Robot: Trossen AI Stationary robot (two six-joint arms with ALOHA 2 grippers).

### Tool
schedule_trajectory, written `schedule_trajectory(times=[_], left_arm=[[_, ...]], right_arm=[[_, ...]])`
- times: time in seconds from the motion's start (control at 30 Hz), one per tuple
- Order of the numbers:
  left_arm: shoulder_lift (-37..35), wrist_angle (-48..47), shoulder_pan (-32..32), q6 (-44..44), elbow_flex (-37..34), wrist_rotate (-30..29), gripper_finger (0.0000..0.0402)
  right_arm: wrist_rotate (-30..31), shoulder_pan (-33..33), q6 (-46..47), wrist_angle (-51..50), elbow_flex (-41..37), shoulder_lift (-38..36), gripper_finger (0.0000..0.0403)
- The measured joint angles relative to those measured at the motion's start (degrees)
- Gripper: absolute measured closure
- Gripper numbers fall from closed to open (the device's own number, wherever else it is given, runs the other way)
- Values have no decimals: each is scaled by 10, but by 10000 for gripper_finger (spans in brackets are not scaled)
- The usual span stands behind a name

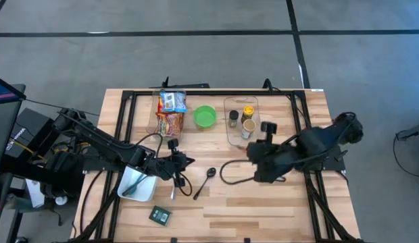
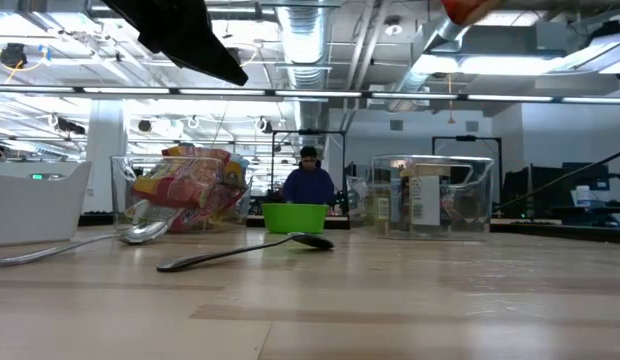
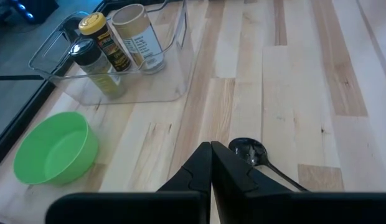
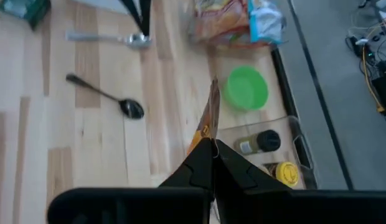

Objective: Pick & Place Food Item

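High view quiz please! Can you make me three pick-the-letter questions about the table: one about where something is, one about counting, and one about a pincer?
1. Where is the green bowl?
A. Between the snack bags and the clear bin of jars
B. Inside the clear bin
C. On the floor

2. How many jars stand in the clear bin?
A. One
B. Three
C. Six

3. How is the left pincer?
A. Wide open
B. Shut on a bowl
C. Shut, holding nothing

Answers:
1. A, because the bowl sits on the wood with the bags on one side and the bin on the other.
2. B, because there is a yellow-capped jar, a black-capped jar and a tan canister.
3. C, because its fingers meet with nothing between them, and the black spoon lies beyond.
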Motion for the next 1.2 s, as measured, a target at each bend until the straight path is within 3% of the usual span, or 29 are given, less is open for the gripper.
schedule_trajectory(times=[0.4,0.67,0.93,1.2], left_arm=[[0,8,0,1,0,0,402],[0,11,0,1,0,0,402],[0,12,0,2,0,0,402],[0,14,0,2,0,0,402]], right_arm=[[33,-4,-5,20,0,-52,403],[50,-7,-34,44,0,-48,403],[-59,-43,-157,186,-40,-60,403],[-102,-97,-187,268,-127,-91,403]])
